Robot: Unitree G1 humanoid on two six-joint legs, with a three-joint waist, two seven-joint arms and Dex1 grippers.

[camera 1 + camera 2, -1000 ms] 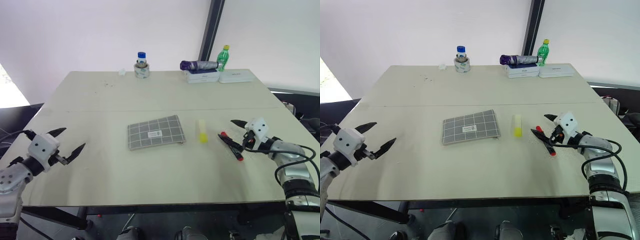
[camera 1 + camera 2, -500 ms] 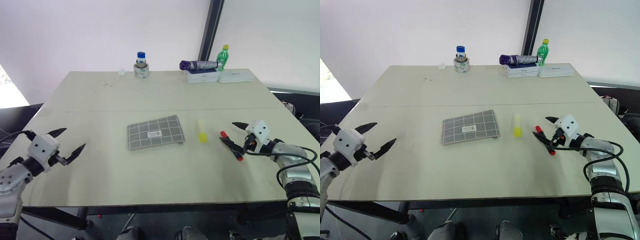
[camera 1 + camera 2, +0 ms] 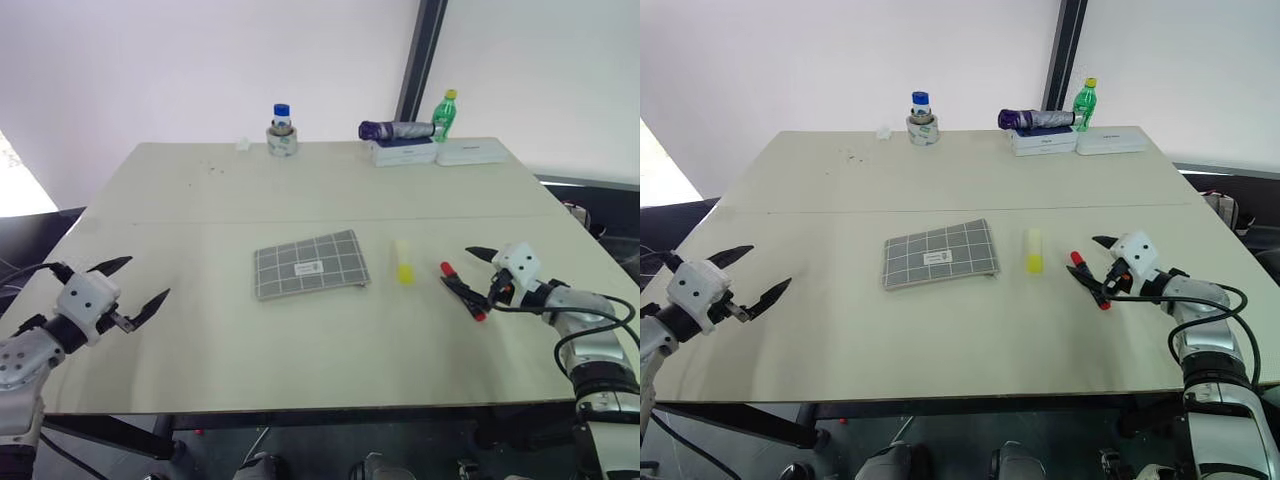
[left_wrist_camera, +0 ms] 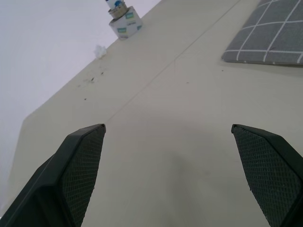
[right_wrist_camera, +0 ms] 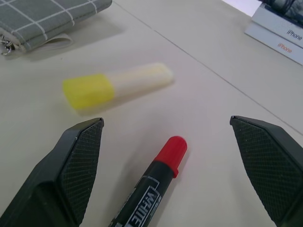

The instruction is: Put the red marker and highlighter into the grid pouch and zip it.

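A pale beige table (image 3: 200, 200) with a thin seam across it stands before a plain white wall (image 3: 150, 60). A dark vertical post (image 3: 418, 50) rises behind its far edge. Bright daylight enters at the left.

Both arms are extended forward, one at each side. The left pincer (image 3: 118, 283) is held near the left edge of the counter (image 3: 300, 200), its two black fingers (image 4: 80, 165) spread wide apart and nothing held between them. The right pincer (image 3: 475, 272) is held low over the right side of the counter, angled inward toward the middle, its fingers (image 5: 78, 161) likewise spread wide and nothing gripped. A black cable is looped along the right forearm.
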